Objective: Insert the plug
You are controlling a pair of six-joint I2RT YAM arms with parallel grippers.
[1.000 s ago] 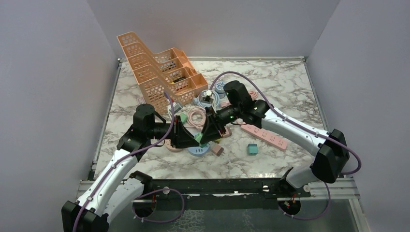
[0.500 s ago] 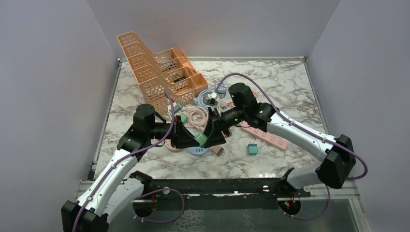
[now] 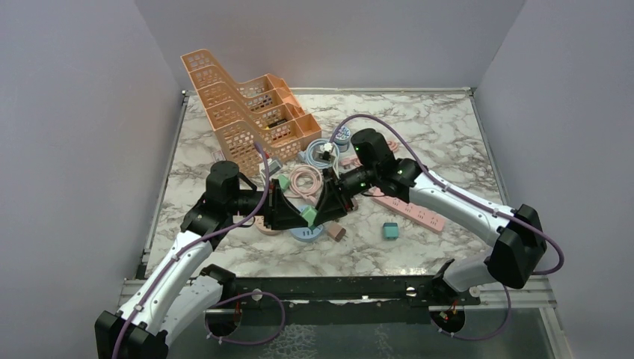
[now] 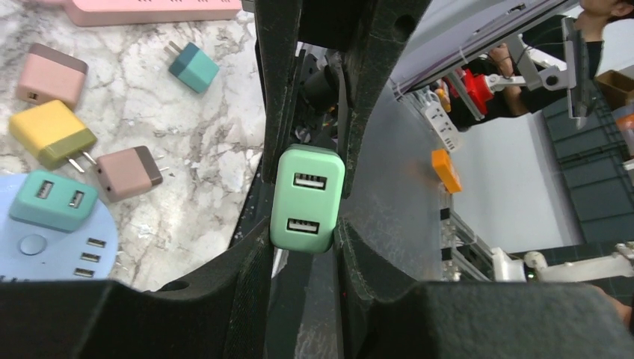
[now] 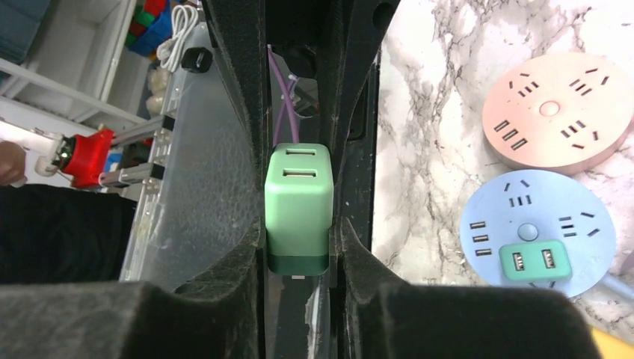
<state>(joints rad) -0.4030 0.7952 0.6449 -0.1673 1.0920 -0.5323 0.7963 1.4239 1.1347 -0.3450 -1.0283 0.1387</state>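
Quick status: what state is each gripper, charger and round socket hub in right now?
green charger: off the table, clamped by both grippers, not plugged in.
left gripper: shut on green charger.
right gripper: shut on green charger.
teal charger: plugged into blue round hub.
pink round hub: no plug in its visible face.

1. The marble bench (image 3: 434,127) carries an orange tiered basket (image 3: 247,105) at its far left.
2. A pink power strip (image 3: 410,209) lies right of centre, with a teal plug (image 3: 389,230) near it.
3. A blue round hub (image 5: 528,232) and a pink round hub (image 5: 557,112) lie just beside each other.
4. A coiled pink cable (image 3: 303,179) lies mid-bench.
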